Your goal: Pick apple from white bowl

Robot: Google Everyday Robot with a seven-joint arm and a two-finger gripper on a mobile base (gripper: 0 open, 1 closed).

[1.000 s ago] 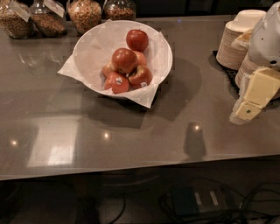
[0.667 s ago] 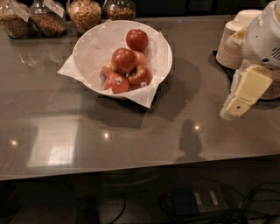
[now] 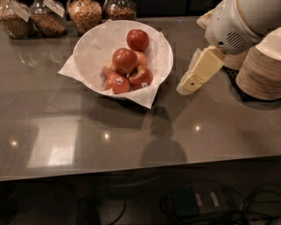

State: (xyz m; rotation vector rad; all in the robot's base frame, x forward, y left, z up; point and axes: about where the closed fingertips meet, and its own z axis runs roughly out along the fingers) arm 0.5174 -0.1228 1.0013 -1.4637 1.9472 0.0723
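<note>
apple (image 3: 124,60) was glossy red-orange, white bowl (image 3: 92,50), cream gripper (image 3: 187,85) hung just right of it, shiny grey-brown table (image 3: 66,132)

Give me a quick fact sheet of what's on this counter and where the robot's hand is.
Counter: dark, glossy
White bowl: paper-lined, holds several apples
Apple on top: red, orange-brown blush, no sticker
Front apples: two with white stickers
Hand: right of the bowl, apart from it, above the counter
Back edge: jars of dry food
Right side: stacked beige paper bowls
</note>
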